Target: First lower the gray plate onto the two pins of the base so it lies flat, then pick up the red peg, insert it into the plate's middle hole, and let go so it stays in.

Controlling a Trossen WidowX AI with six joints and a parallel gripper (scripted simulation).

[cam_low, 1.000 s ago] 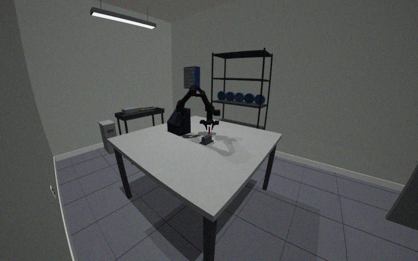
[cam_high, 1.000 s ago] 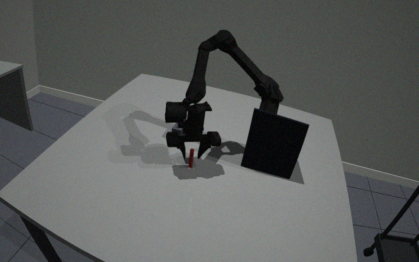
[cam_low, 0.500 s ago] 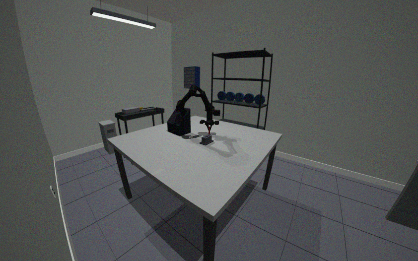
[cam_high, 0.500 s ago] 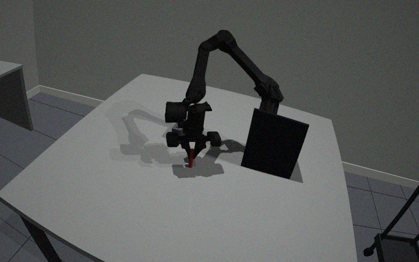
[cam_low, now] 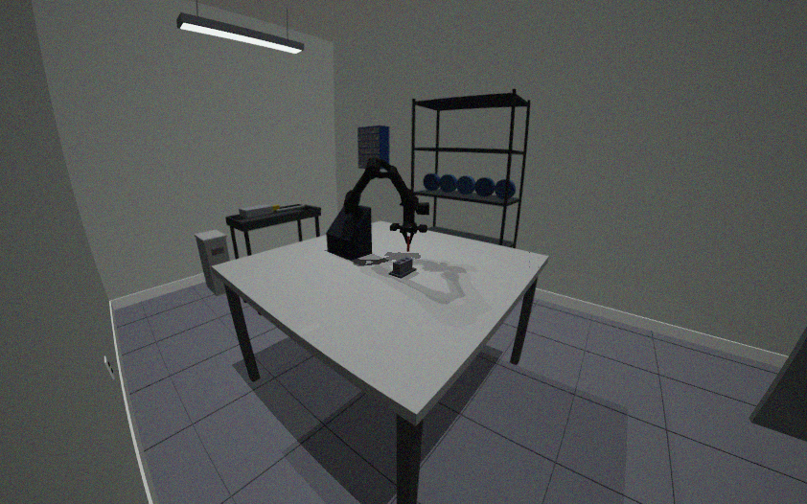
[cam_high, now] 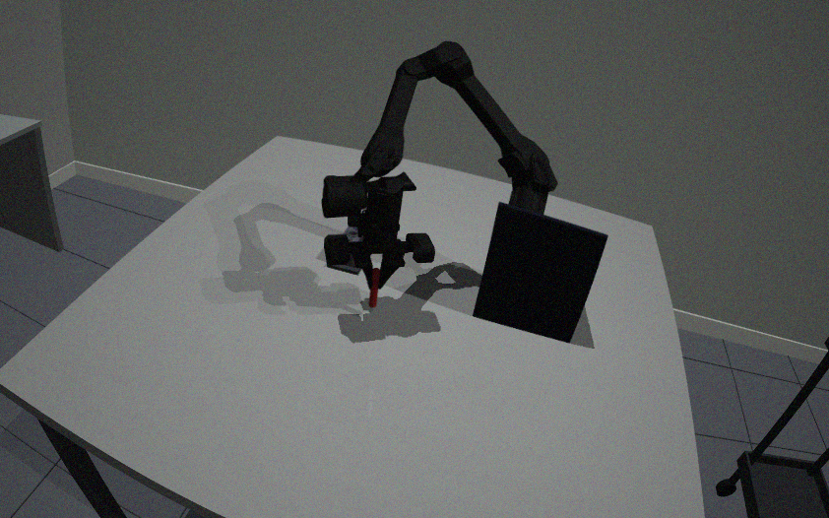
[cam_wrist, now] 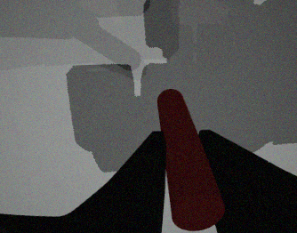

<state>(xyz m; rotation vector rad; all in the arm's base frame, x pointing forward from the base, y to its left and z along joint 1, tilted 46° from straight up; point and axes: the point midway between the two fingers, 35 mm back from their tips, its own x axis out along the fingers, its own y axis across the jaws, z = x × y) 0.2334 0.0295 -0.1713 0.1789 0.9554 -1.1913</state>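
Observation:
The red peg [cam_high: 372, 296] [cam_low: 407, 245] [cam_wrist: 190, 187] is upright and slightly tilted in the top view, with its lower end clear of the table. My gripper [cam_high: 374, 280] [cam_low: 407, 238] [cam_wrist: 180, 141] is shut on the peg, one black finger on each side. The peg's lower part sticks out below the fingertips. The base and gray plate show as one small gray block [cam_low: 403, 267] on a dark flange, beside the gripper. In the top view the gripper mostly hides them. The pins and middle hole are too small to make out, and I cannot tell how flat the plate lies.
The white table [cam_high: 315, 418] [cam_low: 332, 307] carries everything. The dark arm mount [cam_high: 540, 273] [cam_low: 350, 235] stands beside the gripper's area. The arm's shadows fall around the peg and block. A shelf rack [cam_low: 469, 198] stands behind the table.

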